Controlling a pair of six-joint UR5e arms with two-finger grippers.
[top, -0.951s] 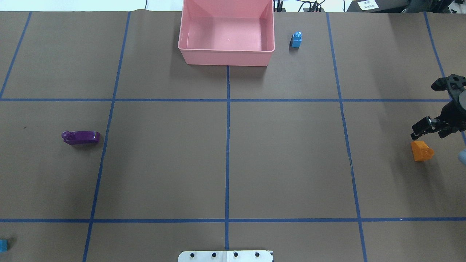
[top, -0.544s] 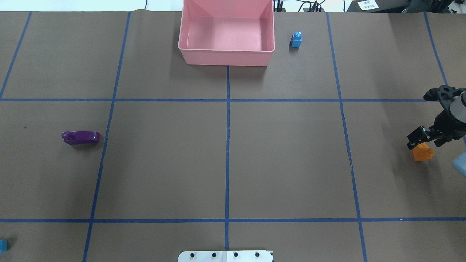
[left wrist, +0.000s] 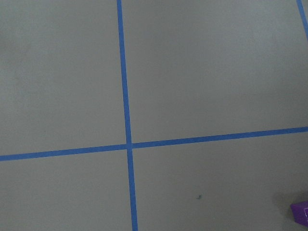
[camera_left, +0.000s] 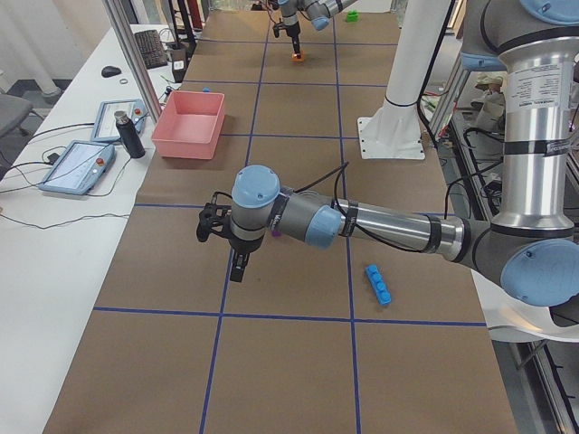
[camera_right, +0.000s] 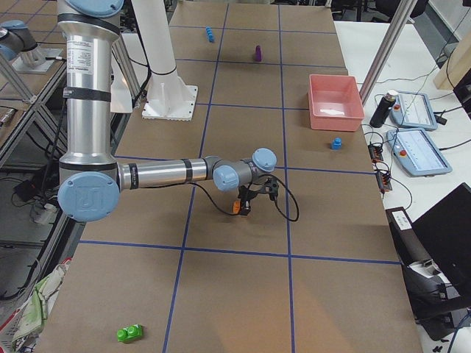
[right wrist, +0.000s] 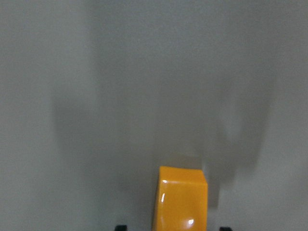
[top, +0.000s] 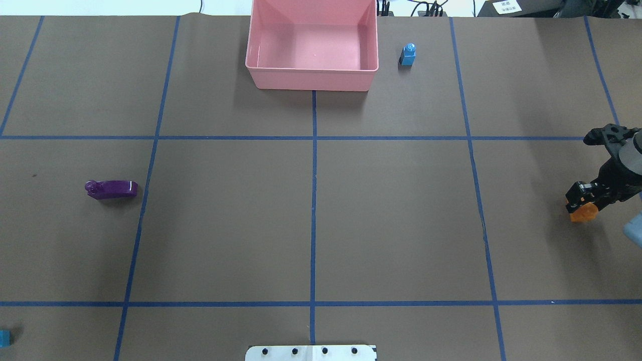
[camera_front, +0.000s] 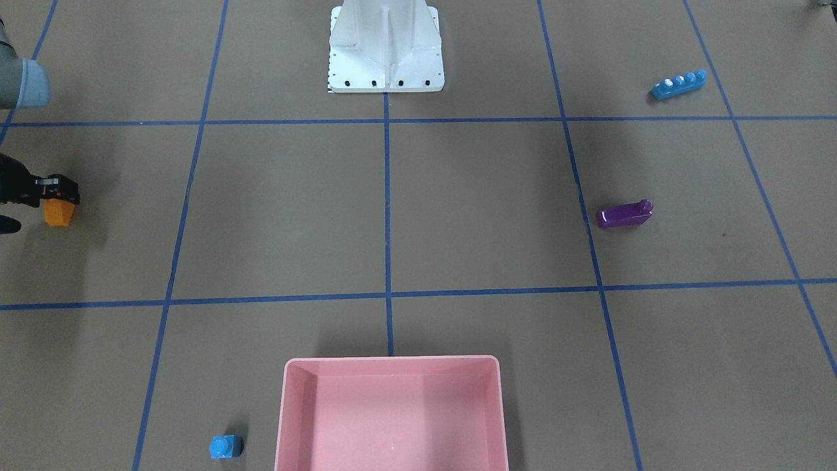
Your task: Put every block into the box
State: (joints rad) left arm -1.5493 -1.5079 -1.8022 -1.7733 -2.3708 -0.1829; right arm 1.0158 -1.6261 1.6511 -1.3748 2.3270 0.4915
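Note:
The orange sloped block point(top: 583, 213) lies at the table's right edge. My right gripper point(top: 586, 203) is down over it, open, with a finger on each side; the wrist view shows the block point(right wrist: 180, 199) between the two fingertips with gaps. The purple sloped block point(top: 111, 189) lies at the left. The small blue block point(top: 408, 54) stands right of the pink box point(top: 311, 80), which holds nothing. The long blue block point(camera_front: 679, 85) lies near my left side. The green block point(camera_right: 130, 334) lies far to my right. My left gripper point(camera_left: 237, 262) hovers near the purple block; I cannot tell its state.
The white robot base point(camera_front: 386, 49) stands at the table's near middle edge. Blue tape lines mark a grid on the brown table. Tablets and a dark bottle point(camera_left: 124, 134) sit on the side bench beyond the box.
My right gripper has come down from above the orange block and now straddles it, with its fingers closer together. The block has stayed in place.

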